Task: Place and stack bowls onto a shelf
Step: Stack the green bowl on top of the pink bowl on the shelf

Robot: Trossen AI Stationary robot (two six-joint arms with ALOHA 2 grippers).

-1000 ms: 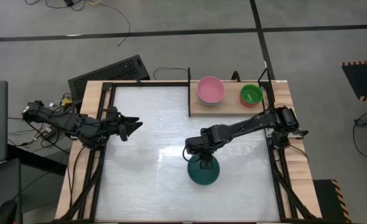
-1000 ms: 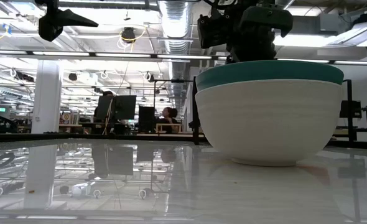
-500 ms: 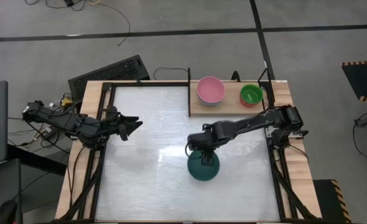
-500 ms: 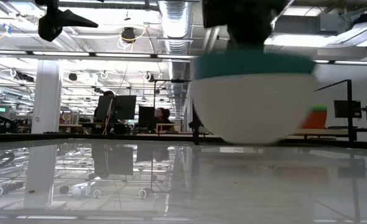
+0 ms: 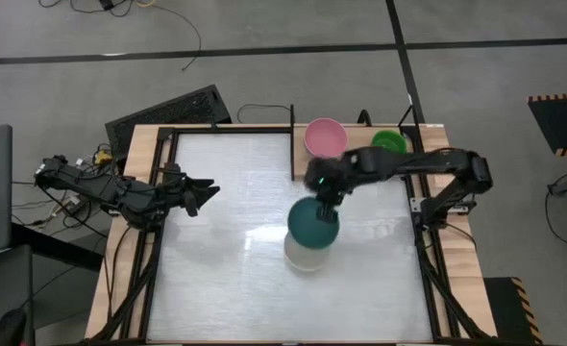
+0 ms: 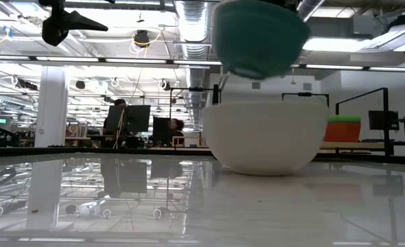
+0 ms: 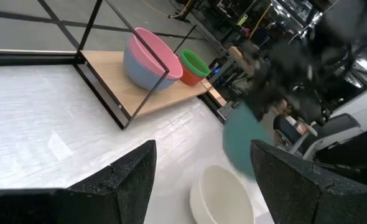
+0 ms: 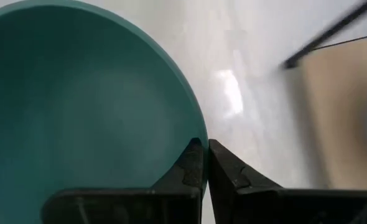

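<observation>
My right gripper (image 5: pixel 324 198) is shut on a teal bowl (image 5: pixel 313 223) that it carries above the table's middle; in the low view the teal bowl (image 6: pixel 261 38) hangs tilted above a white bowl (image 6: pixel 265 137). The white bowl (image 5: pixel 305 256) rests on its base on the table. The wooden shelf (image 5: pixel 360 165) lies at the far right edge. On it a pink bowl (image 7: pixel 149 57) is nested in a blue one, and a green bowl (image 5: pixel 389 142) stands beside them. My left gripper (image 5: pixel 203 192) hovers open over the table's left side. My right gripper pinches the teal bowl's rim (image 8: pixel 198 132), on the side toward the shelf. One finger (image 8: pixel 190 168) is inside the bowl and the other finger (image 8: pixel 230 173) is outside. The fingers come from above, slanting down. The bowl is lifted clear and hangs tilted below them.
Black metal posts (image 7: pixel 96 93) frame the shelf's near-left corner. A black frame rail (image 5: pixel 159 240) runs along the table's edges. White tabletop (image 5: pixel 226 279) shows open on the near left. A black panel (image 5: pixel 168 113) lies beyond the far left corner.
My right gripper has risen and moved toward the far edge and the shelf. It has drawn the teal bowl up out of the white bowl. The teal bowl is now clear and tilted. The white bowl has stayed on the table, shifted slightly left.
</observation>
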